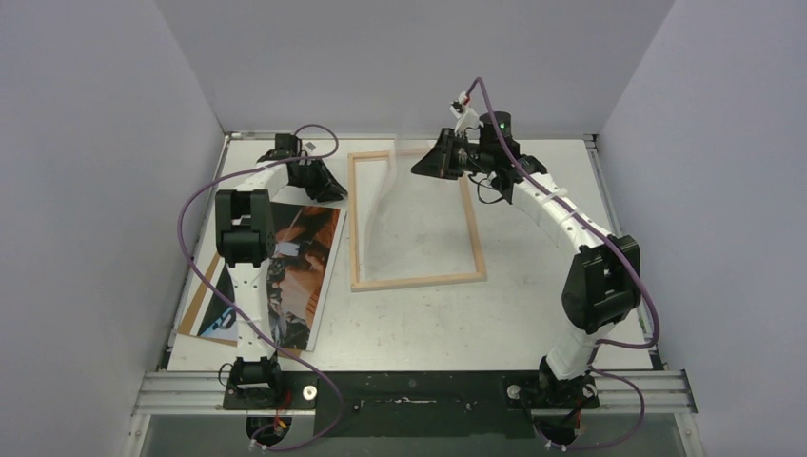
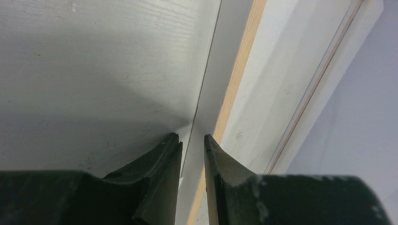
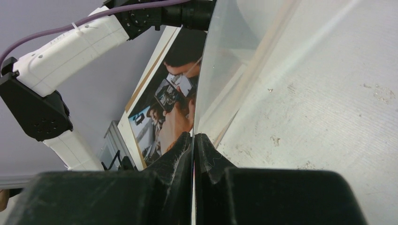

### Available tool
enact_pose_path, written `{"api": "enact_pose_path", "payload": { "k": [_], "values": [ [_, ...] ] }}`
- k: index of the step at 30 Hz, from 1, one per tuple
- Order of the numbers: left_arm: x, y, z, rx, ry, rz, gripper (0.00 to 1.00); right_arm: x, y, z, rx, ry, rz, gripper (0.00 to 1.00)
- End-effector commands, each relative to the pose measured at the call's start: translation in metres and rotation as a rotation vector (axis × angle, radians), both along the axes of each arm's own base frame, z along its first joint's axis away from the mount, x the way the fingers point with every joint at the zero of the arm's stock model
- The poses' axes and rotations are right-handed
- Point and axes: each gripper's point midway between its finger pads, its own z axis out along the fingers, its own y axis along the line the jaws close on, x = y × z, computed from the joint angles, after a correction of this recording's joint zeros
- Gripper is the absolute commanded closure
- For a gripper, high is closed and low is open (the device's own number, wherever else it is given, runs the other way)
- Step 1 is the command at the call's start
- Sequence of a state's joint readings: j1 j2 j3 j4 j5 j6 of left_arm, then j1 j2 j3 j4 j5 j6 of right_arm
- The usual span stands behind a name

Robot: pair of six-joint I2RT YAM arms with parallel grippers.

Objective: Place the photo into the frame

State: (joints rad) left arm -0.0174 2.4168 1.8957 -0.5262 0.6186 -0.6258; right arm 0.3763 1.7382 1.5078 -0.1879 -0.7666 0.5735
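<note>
The frame (image 1: 419,281) lies back up in the middle of the table, its pale wood showing. My left gripper (image 1: 332,189) is at the far end of its left rail. In the left wrist view the fingers (image 2: 193,139) sit narrowly apart on either side of that rail (image 2: 237,79), not yet closed on it. My right gripper (image 1: 421,166) hangs above the frame's far end, shut on the thin edge of the clear pane (image 1: 383,205), which rises tilted out of the frame. The right wrist view shows the pane (image 3: 230,56) pinched between the pads (image 3: 193,137). The photo (image 1: 303,257) lies face up to the left, partly under my left arm.
A brown backing board (image 1: 198,305) lies under the photo and sticks out at its near left. Grey walls close in the table on the left, the right and the far side. A metal rail (image 1: 419,390) with both arm bases runs along the near edge.
</note>
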Motion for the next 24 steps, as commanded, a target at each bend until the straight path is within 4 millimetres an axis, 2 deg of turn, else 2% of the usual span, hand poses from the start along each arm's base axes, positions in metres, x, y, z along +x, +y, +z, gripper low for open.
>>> {"api": "enact_pose_path", "payload": {
  "k": [1,15,18,21,22,24],
  "values": [
    [0.010,0.003,0.007,-0.002,-0.036,0.006,0.77,0.001,0.012,0.049,0.068,-0.115,0.018,1.00],
    [0.010,0.003,0.005,-0.002,-0.033,0.013,0.77,0.009,0.019,0.034,0.046,-0.103,0.034,1.00],
    [0.011,0.013,0.005,0.039,-0.033,0.049,0.79,0.013,0.023,0.027,0.043,-0.095,0.042,1.00],
    [0.010,0.013,0.008,0.035,-0.041,0.071,0.80,0.016,0.026,0.022,0.047,-0.084,0.048,1.00],
    [0.013,0.028,0.010,0.034,-0.045,0.100,0.81,0.016,0.027,0.021,0.050,-0.083,0.052,1.00],
    [0.014,0.033,0.013,0.034,-0.052,0.110,0.81,0.016,0.028,0.021,0.057,-0.079,0.055,1.00]
  ]
}}
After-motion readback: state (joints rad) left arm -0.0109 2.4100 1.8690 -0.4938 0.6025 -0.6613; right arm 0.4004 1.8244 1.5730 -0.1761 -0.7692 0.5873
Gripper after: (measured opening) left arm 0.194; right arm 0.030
